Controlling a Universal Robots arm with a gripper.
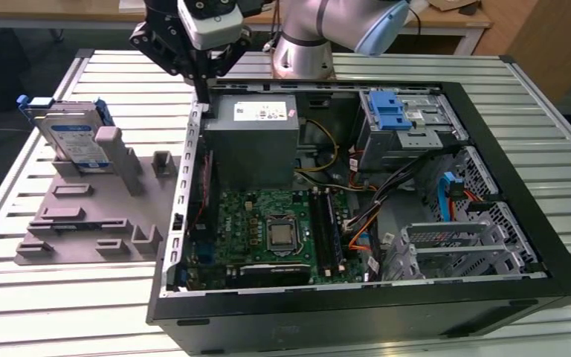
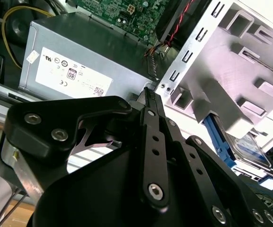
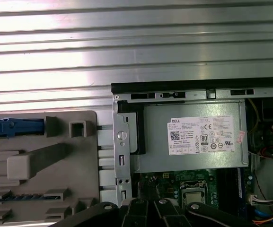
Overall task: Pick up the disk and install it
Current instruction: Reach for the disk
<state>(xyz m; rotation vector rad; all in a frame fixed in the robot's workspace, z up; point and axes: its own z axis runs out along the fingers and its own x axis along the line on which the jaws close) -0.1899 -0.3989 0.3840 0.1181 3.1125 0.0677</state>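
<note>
Hanging with jaws closed together and empty, tips just above the metal side edge of the computer case [image 1: 188, 171], right beside the power supply [image 1: 256, 145]. Sitting well apart from the disk [image 1: 73, 140], itself standing upright in the grey fixture [image 1: 82, 216] on the slatted counter [image 1: 57, 297], beyond that edge, with open air lying between.

Workshop: opened PC [image 1: 365, 316], slatted metal bench [image 1: 57, 312]
</note>
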